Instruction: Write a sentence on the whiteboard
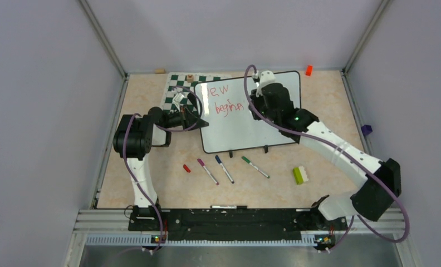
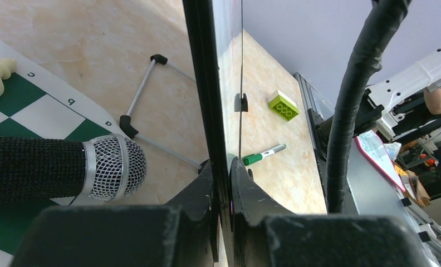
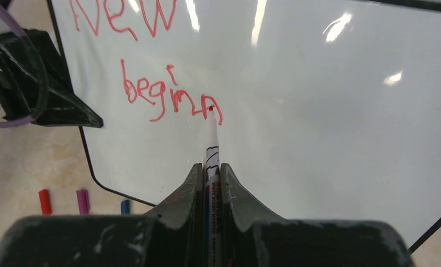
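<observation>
The whiteboard [image 1: 238,130] stands tilted at the table's middle. Red writing [image 3: 171,94] on it reads "New" and below it "beginn". My left gripper [image 1: 197,119] is shut on the board's left edge [image 2: 207,83], which runs between its jaws in the left wrist view. My right gripper [image 3: 210,169] is shut on a red whiteboard marker [image 3: 211,142]. The marker's tip is off the board, in front of the last "n". In the top view the right gripper [image 1: 257,94] hovers over the board's upper middle.
A chessboard mat [image 1: 176,89] with a piece lies behind the board's left. A red cap [image 1: 186,168], purple [image 1: 207,171], blue [image 1: 224,168] and green [image 1: 255,167] markers lie in front. A green brick [image 1: 299,175] sits right, an orange block [image 1: 308,70] far back.
</observation>
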`<action>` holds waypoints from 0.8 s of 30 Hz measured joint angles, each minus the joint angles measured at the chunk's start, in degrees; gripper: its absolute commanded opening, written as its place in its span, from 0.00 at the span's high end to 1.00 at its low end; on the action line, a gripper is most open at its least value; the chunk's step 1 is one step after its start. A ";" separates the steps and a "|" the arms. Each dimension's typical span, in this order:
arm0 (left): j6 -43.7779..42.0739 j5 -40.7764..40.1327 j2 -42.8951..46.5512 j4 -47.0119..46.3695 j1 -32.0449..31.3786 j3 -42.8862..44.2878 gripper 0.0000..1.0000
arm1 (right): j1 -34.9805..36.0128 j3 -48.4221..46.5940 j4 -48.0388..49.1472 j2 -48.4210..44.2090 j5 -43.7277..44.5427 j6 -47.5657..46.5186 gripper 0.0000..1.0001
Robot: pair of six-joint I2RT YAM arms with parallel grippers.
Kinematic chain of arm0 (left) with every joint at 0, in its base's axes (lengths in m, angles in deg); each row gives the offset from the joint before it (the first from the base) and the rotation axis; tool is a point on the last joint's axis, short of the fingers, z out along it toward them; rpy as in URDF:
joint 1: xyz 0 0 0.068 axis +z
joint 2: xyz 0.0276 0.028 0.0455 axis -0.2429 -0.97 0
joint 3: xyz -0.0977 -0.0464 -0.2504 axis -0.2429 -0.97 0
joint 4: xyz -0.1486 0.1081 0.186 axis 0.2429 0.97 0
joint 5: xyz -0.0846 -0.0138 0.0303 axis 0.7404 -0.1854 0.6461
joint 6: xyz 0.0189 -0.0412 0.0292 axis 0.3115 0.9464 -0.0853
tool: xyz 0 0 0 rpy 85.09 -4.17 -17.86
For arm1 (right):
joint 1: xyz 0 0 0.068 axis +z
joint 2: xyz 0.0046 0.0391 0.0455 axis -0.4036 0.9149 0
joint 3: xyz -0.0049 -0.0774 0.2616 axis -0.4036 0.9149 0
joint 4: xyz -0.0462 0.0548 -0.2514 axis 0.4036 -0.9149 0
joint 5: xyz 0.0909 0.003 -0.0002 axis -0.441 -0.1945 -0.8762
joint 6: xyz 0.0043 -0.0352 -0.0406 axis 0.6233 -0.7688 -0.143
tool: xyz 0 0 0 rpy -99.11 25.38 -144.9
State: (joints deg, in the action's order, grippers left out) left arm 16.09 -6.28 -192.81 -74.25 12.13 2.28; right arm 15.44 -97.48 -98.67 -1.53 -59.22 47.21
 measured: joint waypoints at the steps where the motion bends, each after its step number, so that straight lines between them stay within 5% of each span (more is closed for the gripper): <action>1: -0.17 -0.02 0.02 0.00 0.00 -0.04 1.00 | -0.26 0.00 0.68 -1.31 -0.59 -0.50 1.00; 11: -1.42 -0.13 1.09 0.20 0.15 -1.14 1.00 | -7.72 16.11 22.03 -12.37 -9.31 -1.81 1.00; 24: -3.63 -3.10 2.91 -0.07 0.39 -5.09 1.00 | -8.98 24.26 31.61 -17.55 -11.23 -0.87 1.00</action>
State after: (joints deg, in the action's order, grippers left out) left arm 12.46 -9.39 -189.90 -74.32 12.52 -2.81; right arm 6.46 -73.22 -67.06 -19.08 -70.45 46.33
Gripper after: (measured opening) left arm 0.112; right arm 0.092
